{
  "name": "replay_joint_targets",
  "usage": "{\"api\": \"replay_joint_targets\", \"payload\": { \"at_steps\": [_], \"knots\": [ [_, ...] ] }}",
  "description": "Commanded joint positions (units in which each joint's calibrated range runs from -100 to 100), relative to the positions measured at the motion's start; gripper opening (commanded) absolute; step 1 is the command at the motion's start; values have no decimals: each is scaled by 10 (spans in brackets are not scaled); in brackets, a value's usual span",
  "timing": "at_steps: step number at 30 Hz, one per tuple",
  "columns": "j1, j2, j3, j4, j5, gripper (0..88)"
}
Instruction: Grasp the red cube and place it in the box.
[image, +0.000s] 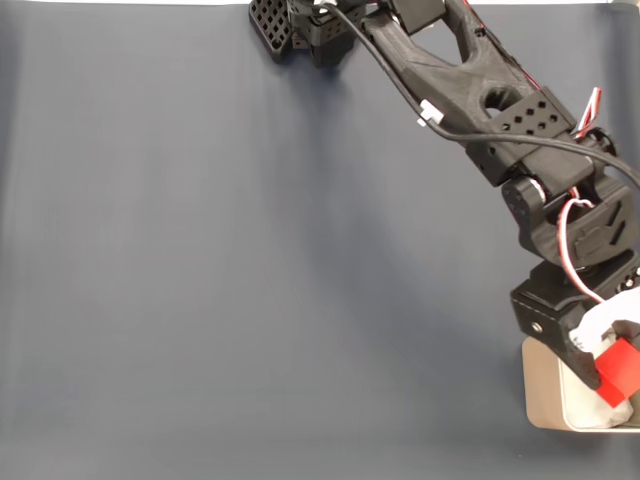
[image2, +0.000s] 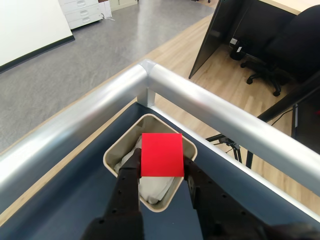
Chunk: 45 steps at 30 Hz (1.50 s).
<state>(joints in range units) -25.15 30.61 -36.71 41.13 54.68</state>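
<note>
1. Low in the centre of the wrist view, the pincer (image2: 162, 172) is clamped on the cube (image2: 161, 154), one black finger (image2: 129, 172) pressed to its left side and the other to its right.
2. The cube shows one flat red face to the wrist camera and hangs over the box (image2: 111, 156), covering much of the box's opening from that angle.
3. At the lower right of the fixed view the pincer (image: 610, 375) again grips the cube (image: 620, 381), which sits tilted above the box (image: 540, 400); whether it touches the wadding cannot be told.
4. White wadding (image2: 154, 187) lies inside the box, seen left of and below the cube in the wrist view.
5. The box is pale beige with rounded corners and stands on the dark blue bench (image: 250, 280), hard against the right edge of the fixed view, where it is cut off.
6. The black arm (image: 470, 90) runs from the top centre of the fixed view down to the lower right, with red and white wires (image: 568, 235) looped near its wrist.
7. In the wrist view a silver rail (image2: 150, 75) borders the bench, making a corner just beyond the box.
8. Beyond the rail lie a grey and wooden floor and, at upper right, a black office chair (image2: 280, 50).
</note>
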Motion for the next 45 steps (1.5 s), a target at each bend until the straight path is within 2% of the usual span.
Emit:
{"api": "replay_joint_targets", "payload": {
  "at_steps": [1,45],
  "knots": [
    [-8,0,-42,-11,-3,0],
    [5,12,-41,-21,7,10]
  ]
}}
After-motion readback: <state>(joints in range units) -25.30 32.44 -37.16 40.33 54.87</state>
